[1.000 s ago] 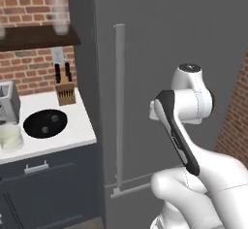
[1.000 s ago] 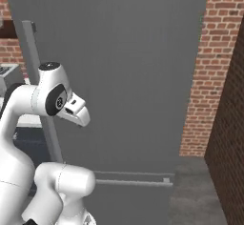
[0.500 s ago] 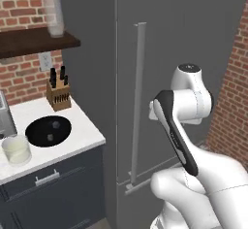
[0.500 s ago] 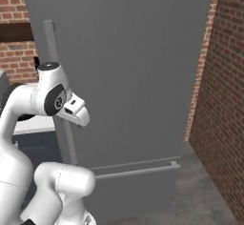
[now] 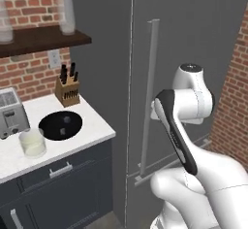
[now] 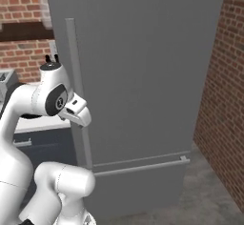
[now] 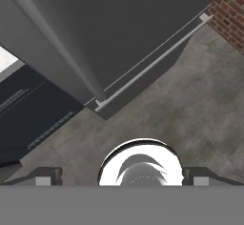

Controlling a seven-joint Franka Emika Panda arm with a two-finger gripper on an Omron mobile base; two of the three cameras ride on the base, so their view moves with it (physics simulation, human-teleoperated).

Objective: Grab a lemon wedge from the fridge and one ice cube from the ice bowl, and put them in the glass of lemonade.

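Two fingertips (image 7: 47, 176) spread wide, gripper (image 7: 122, 177) holding nothing, pointing down past the closed fridge (image 6: 143, 66) and its bar handle (image 5: 149, 92).

Red brick walls (image 6: 219, 100), grey floor (image 7: 190, 109), dark cabinets (image 5: 58, 184)

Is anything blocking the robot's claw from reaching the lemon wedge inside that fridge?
Yes. The fridge door is shut, so its grey front stands between the open gripper and whatever is inside. Its long bar handle is untouched.
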